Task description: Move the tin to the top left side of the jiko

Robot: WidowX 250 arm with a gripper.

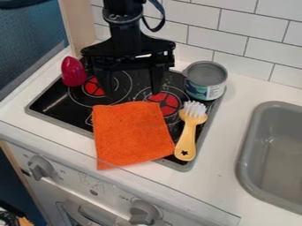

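Tin [205, 84] is found upright at the back right corner of the jiko [56, 102], brush [187, 137] bristles just in front of it. Gripper [131, 92] is seen to its left, over the back half of the jiko; jaws released, spread wide, nothing held.

Step in hand, as judged: tin to be reached and grasped. Jaws are best centred over the tin before any lowering, kept wide until its sides are straddled; a wall caught off-centre might tip it. Closing should be firm but even. Bristles are to be cleared. Once gripped, the tin should be lifted well above the orange cloth [131, 132] and carried level to the top left. There, room must be allowed beside the dark pink object [73, 72], which could be knocked.
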